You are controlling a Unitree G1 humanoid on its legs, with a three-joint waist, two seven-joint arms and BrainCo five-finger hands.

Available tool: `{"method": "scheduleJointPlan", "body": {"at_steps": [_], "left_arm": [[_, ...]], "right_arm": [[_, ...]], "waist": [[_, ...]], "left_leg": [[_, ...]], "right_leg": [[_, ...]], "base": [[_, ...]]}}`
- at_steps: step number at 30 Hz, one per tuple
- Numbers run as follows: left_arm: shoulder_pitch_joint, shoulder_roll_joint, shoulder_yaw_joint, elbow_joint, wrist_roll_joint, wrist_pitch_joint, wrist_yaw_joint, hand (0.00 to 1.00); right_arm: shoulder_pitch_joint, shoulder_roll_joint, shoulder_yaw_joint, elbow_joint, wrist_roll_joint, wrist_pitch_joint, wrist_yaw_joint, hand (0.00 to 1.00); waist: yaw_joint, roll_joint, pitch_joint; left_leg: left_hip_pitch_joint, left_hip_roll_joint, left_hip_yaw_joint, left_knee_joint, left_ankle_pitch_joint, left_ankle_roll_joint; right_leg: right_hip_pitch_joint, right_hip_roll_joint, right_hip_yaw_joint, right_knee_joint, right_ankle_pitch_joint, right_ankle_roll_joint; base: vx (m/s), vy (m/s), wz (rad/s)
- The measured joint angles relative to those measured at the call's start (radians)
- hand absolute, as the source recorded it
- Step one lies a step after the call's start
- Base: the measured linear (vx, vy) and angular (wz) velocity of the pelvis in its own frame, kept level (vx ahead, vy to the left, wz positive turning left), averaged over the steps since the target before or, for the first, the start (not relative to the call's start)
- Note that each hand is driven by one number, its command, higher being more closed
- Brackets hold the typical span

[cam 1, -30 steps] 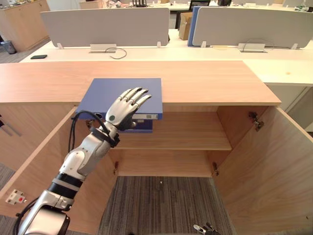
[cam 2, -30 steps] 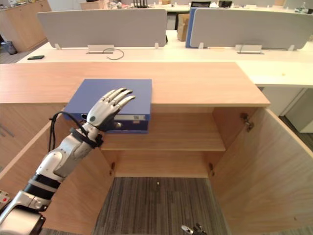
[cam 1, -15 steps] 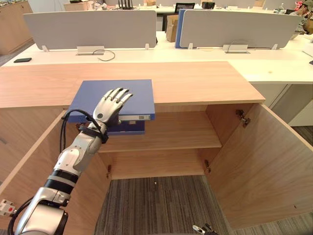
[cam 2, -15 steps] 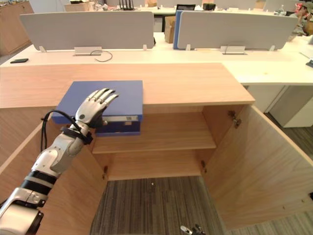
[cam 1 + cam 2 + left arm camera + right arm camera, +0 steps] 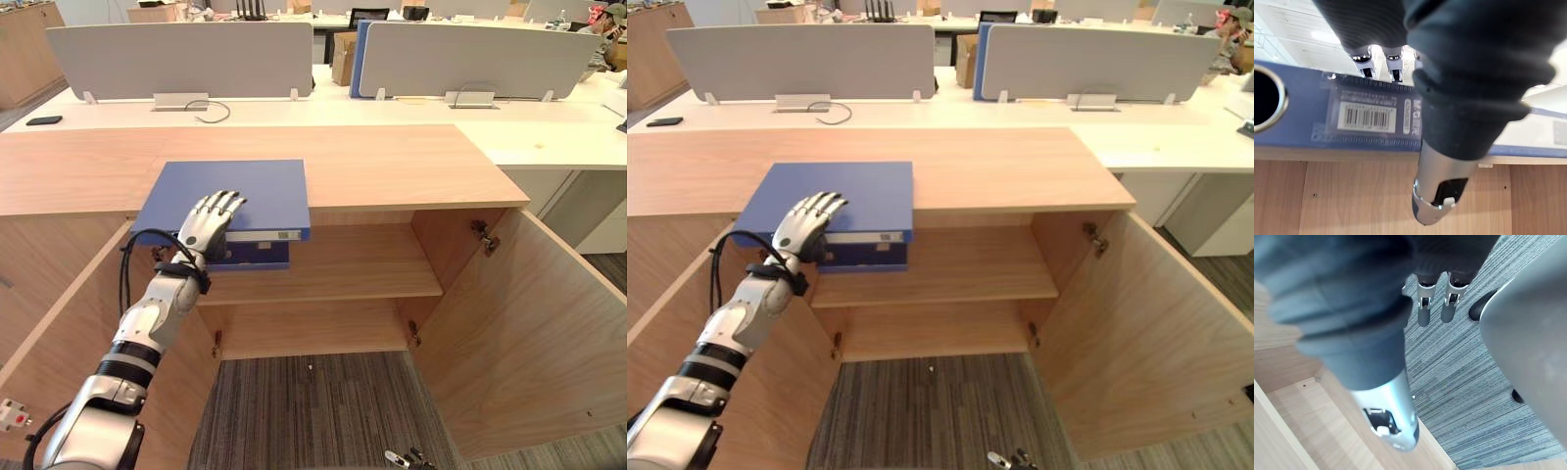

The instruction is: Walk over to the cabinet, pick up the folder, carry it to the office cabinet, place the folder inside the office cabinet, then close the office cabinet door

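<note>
A blue folder (image 5: 245,191) lies flat on the wooden cabinet top (image 5: 411,162), its labelled spine (image 5: 1312,117) hanging over the front edge above the open cabinet. My left hand (image 5: 201,225) rests on the folder's front left part. Its straight fingers (image 5: 1364,66) reach over the top of the spine and the thumb (image 5: 1437,196) sticks out below it, not closed on it. My right hand (image 5: 1422,313) hangs low over the striped carpet with relaxed fingers, holding nothing; its fingertips also peek in as my right hand (image 5: 404,457) at the bottom of the left eye view.
The cabinet stands open with a shelf (image 5: 343,264) inside, its right door (image 5: 539,343) swung out and its left door (image 5: 59,333) beside my left arm. Behind it runs a white desk (image 5: 549,137) with grey partitions (image 5: 186,59) and a black phone (image 5: 45,120).
My left hand has dropped lower and drawn back toward the folder's front edge, its fingers now lying on the cover. The camera shifted a little; the folder has stayed put.
</note>
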Motion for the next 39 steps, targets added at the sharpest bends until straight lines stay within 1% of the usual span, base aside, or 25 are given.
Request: {"method": "scheduleJointPlan", "body": {"at_steps": [2, 3, 6, 10, 14, 17, 20, 22, 25, 28, 30, 31, 32, 33, 34, 35, 37, 39], "left_arm": [[-0.001, -0.004, 0.000, 0.029, 0.001, 0.004, 0.001, 0.00], [-0.006, -0.005, 0.000, 0.036, 0.002, 0.004, 0.001, 1.00], [-0.054, -0.005, 0.000, 0.094, 0.027, 0.011, 0.017, 1.00], [-0.111, 0.000, 0.001, 0.147, 0.064, 0.031, 0.042, 1.00], [-0.139, 0.023, -0.002, 0.181, 0.119, 0.037, 0.055, 1.00], [-0.155, 0.042, -0.024, 0.199, 0.157, 0.032, 0.065, 1.00], [-0.169, 0.077, -0.066, 0.199, 0.181, 0.009, 0.065, 1.00], [-0.170, 0.087, -0.069, 0.198, 0.188, 0.002, 0.065, 1.00], [-0.170, 0.105, -0.086, 0.199, 0.188, 0.002, 0.066, 1.00], [-0.175, 0.102, -0.082, 0.198, 0.184, 0.005, 0.065, 1.00], [-0.145, 0.053, -0.020, 0.113, 0.156, 0.026, 0.045, 1.00], [-0.095, 0.004, 0.040, 0.003, 0.120, 0.045, 0.043, 1.00], [-0.012, -0.088, 0.102, -0.186, 0.045, 0.061, 0.044, 1.00], [0.070, -0.183, 0.119, -0.377, -0.009, 0.062, 0.046, 1.00], [0.103, -0.225, 0.111, -0.457, -0.034, 0.055, 0.047, 1.00], [0.163, -0.309, 0.075, -0.593, -0.097, 0.013, 0.053, 1.00], [0.189, -0.355, 0.034, -0.665, -0.135, -0.018, 0.055, 1.00], [0.204, -0.396, 0.001, -0.723, -0.195, -0.050, 0.057, 1.00]], "right_arm": [[0.001, 0.000, 0.000, 0.000, -0.002, 0.001, 0.000, 0.00], [0.001, 0.000, 0.000, 0.000, -0.004, 0.001, 0.000, 0.00], [0.002, -0.001, 0.001, 0.000, -0.040, 0.001, 0.000, 0.00], [0.001, -0.002, 0.006, 0.000, -0.043, 0.000, 0.000, 0.00], [-0.003, -0.002, 0.009, 0.000, -0.042, -0.002, 0.000, 0.00], [-0.003, -0.004, 0.008, 0.000, -0.039, -0.004, 0.000, 0.00], [-0.003, -0.003, 0.000, 0.002, -0.038, -0.004, 0.000, 0.00], [-0.002, -0.003, -0.003, 0.004, -0.038, -0.004, 0.000, 0.00], [-0.003, -0.006, -0.005, 0.011, -0.038, -0.004, -0.001, 0.00], [-0.001, -0.011, -0.008, 0.022, -0.038, -0.004, -0.003, 0.00], [0.002, -0.015, -0.008, 0.023, -0.038, -0.004, -0.010, 0.00], [0.002, -0.016, -0.008, 0.026, -0.038, -0.004, -0.012, 0.00], [0.007, -0.018, -0.010, 0.041, -0.038, -0.004, -0.017, 0.00], [0.010, -0.018, -0.017, 0.047, -0.038, -0.004, -0.023, 0.00], [0.012, -0.017, -0.028, 0.050, -0.039, -0.004, -0.026, 0.00], [0.019, -0.016, -0.050, 0.051, -0.039, -0.001, -0.031, 0.00], [0.020, -0.017, -0.049, 0.057, -0.039, 0.000, -0.031, 0.00], [0.024, -0.023, -0.049, 0.057, -0.039, -0.001, -0.030, 0.00]], "waist": [[-0.001, 0.000, 0.000], [-0.001, 0.000, 0.000], [-0.001, -0.001, -0.001], [-0.002, -0.001, -0.001], [-0.026, -0.001, -0.001], [-0.031, -0.001, -0.002], [-0.034, -0.001, -0.003], [-0.039, -0.001, -0.006], [-0.043, 0.000, -0.008], [-0.045, 0.001, -0.008], [-0.044, 0.001, -0.008], [-0.042, 0.002, -0.007], [-0.039, 0.003, -0.007], [-0.034, 0.002, -0.007], [-0.031, 0.003, -0.007], [-0.024, 0.005, -0.005], [-0.018, 0.007, -0.007], [-0.014, 0.020, -0.015]], "left_leg": [[0.001, 0.000, 0.002, 0.000, 0.000, 0.000], [0.001, 0.000, 0.002, 0.000, 0.000, 0.000], [0.004, 0.000, 0.006, 0.000, 0.000, 0.000], [0.012, 0.000, 0.017, 0.000, -0.001, -0.001], [0.015, 0.000, 0.019, 0.000, -0.006, -0.005], [0.019, 0.000, 0.027, 0.000, -0.011, -0.005], [0.020, 0.000, 0.036, 0.000, -0.012, -0.002], [0.020, 0.000, 0.036, 0.000, -0.012, -0.002], [0.020, 0.000, 0.030, 0.001, -0.012, -0.002], [0.020, 0.000, 0.026, 0.000, -0.012, -0.002], [0.019, -0.003, 0.021, 0.000, -0.012, -0.002], [0.018, -0.005, 0.017, -0.001, -0.012, -0.002], [0.015, -0.009, 0.012, -0.001, -0.015, -0.002], [0.014, -0.012, 0.012, -0.002, -0.017, -0.002], [0.013, -0.014, 0.011, -0.004, -0.018, -0.001], [0.010, -0.017, 0.009, -0.005, -0.019, -0.001], [0.011, -0.017, 0.007, -0.005, -0.019, 0.000], [0.011, -0.016, 0.005, -0.006, -0.018, 0.000]], "right_leg": [[0.000, 0.000, 0.002, 0.000, 0.001, 0.000], [0.000, 0.000, 0.002, 0.000, 0.002, 0.000], [0.000, 0.000, 0.007, 0.000, 0.005, -0.001], [-0.001, 0.000, 0.022, -0.001, 0.010, 0.001], [-0.001, -0.001, 0.028, -0.002, 0.013, 0.003], [-0.001, -0.001, 0.038, -0.006, 0.015, 0.003], [-0.002, -0.001, 0.049, -0.015, 0.020, 0.004], [-0.001, -0.001, 0.049, -0.018, 0.020, 0.004], [-0.001, -0.001, 0.049, -0.020, 0.021, 0.004], [-0.001, -0.001, 0.049, -0.020, 0.021, 0.003], [-0.001, -0.003, 0.046, -0.019, 0.021, 0.003], [-0.001, -0.006, 0.045, -0.019, 0.020, 0.003], [-0.003, -0.010, 0.043, -0.012, 0.020, 0.004], [-0.005, -0.013, 0.045, -0.007, 0.018, 0.006], [-0.007, -0.015, 0.045, -0.005, 0.017, 0.007], [-0.010, -0.018, 0.045, 0.002, 0.014, 0.011], [-0.013, -0.018, 0.046, 0.010, 0.011, 0.011], [-0.026, -0.018, 0.048, 0.038, -0.001, 0.013]], "base": [[0.00, 0.000, 0.00], [-0.03, 0.007, -0.03], [-0.03, 0.008, -0.04], [-0.04, 0.011, -0.10], [-0.03, 0.006, -0.06], [-0.01, 0.001, -0.09], [0.01, -0.001, -0.09], [0.01, -0.002, -0.03], [0.00, 0.000, 0.00], [0.00, 0.000, 0.00], [-0.02, 0.008, 0.04], [-0.01, 0.015, 0.06], [0.01, 0.028, 0.03], [0.00, 0.000, 0.00], [0.00, 0.000, 0.00], [0.00, 0.013, 0.05], [-0.02, 0.009, 0.04], [-0.05, 0.000, 0.01]]}}
